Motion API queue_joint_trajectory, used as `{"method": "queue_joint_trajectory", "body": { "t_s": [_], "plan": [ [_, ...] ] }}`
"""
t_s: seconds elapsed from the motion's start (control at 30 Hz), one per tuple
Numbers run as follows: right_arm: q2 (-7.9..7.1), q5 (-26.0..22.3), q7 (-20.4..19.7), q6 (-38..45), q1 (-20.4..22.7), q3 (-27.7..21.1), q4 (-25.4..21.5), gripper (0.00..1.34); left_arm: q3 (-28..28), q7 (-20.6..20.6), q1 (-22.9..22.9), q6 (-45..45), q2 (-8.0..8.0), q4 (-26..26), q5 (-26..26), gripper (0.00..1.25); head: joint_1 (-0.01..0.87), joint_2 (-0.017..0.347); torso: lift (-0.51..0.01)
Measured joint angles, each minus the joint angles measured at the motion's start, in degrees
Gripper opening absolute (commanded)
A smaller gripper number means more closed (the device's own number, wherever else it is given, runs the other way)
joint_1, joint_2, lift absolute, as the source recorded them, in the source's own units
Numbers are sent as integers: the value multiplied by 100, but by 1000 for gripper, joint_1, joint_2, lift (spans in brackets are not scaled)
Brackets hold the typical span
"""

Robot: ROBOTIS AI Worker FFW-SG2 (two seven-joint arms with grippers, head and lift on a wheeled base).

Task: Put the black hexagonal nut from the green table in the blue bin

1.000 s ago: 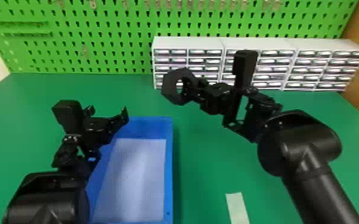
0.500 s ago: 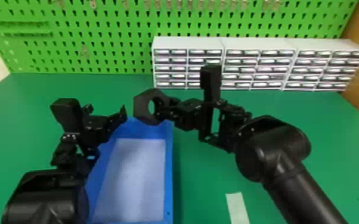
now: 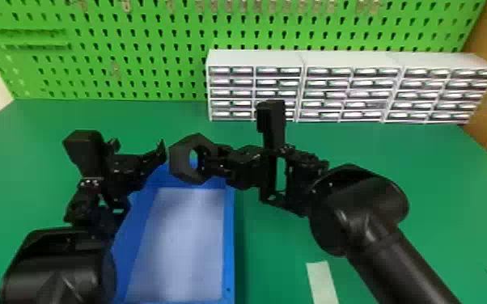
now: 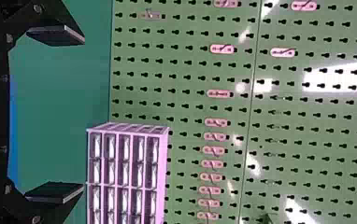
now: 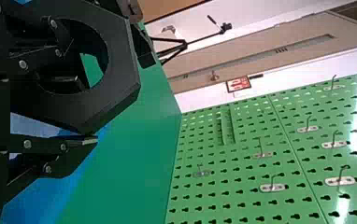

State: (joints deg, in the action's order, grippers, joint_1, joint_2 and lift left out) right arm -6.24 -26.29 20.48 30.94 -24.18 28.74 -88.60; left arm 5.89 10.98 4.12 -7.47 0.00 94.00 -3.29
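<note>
Now we've brought the nut [image 3: 178,161], clasped in our right gripper [image 3: 214,159], nearer release into the bin [image 3: 229,242] below; left gripper [image 4: 83,114] agape.

The right arm [image 3: 400,260] is glossy black (smooth and tubular), its black pincer [image 3: 214,158] dotted with silvery screws [image 5: 23,64].

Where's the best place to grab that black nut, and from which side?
Probably by one wall of the nut, coming from the robot's right. Its wide round hole has room for one finger, with the other against the flat outside, as the right gripper does now. The nut is tipped up, so its hole seems open to a sideways approach.
</note>
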Motion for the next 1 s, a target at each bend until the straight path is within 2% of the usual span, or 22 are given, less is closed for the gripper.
{"method": "queue_joint_trajectory", "body": {
  "t_s": [0.63, 0.73, 0.83, 1.0],
  "plan": [
    [-26, -215, -3, 51, -69, 374, 229, 379, 87, 0, 62, 0, 0, -44, 70, 1072, 686, 51, -97],
    [-34, -238, -3, 81, -77, 400, 246, 529, 93, 0, 63, 0, 0, -47, 74, 1072, 686, 51, -97],
    [-39, -257, -1, 121, -89, 415, 255, 821, 101, 0, 62, 0, 0, -48, 75, 1072, 686, 51, -97],
    [-37, -282, 0, 148, -89, 415, 257, 1141, 114, 0, 56, 0, 0, -49, 75, 1072, 686, 51, -97]
  ]
}}
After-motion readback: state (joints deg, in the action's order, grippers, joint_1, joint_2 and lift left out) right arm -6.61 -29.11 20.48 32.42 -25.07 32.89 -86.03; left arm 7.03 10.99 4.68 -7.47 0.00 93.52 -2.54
